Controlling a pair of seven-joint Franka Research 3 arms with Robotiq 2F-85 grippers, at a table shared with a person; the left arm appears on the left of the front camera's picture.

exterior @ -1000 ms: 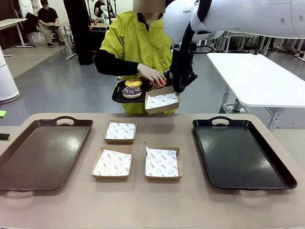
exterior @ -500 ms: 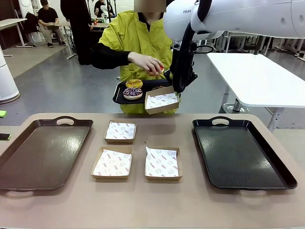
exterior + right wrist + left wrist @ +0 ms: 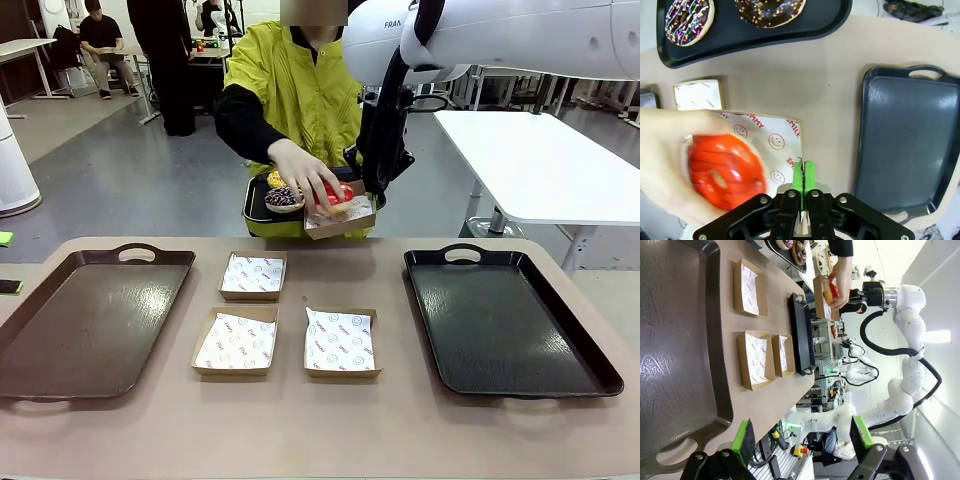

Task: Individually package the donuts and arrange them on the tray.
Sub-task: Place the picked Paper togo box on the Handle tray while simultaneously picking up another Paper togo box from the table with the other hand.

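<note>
There's the red donut, gripped in the person's hand at twelve o'clock, low over the paper lining of the cardboard box. The right gripper has that box up off the bench, jaws pinched tight on its rim. The person's small black tray carries the sprinkled donut, chocolate donut and yellow donut. The left gripper hangs over the brown tray at nine o'clock, jaws wide, nothing between them. Mid-bench lie three boxes, with the black tray at three o'clock.
</note>
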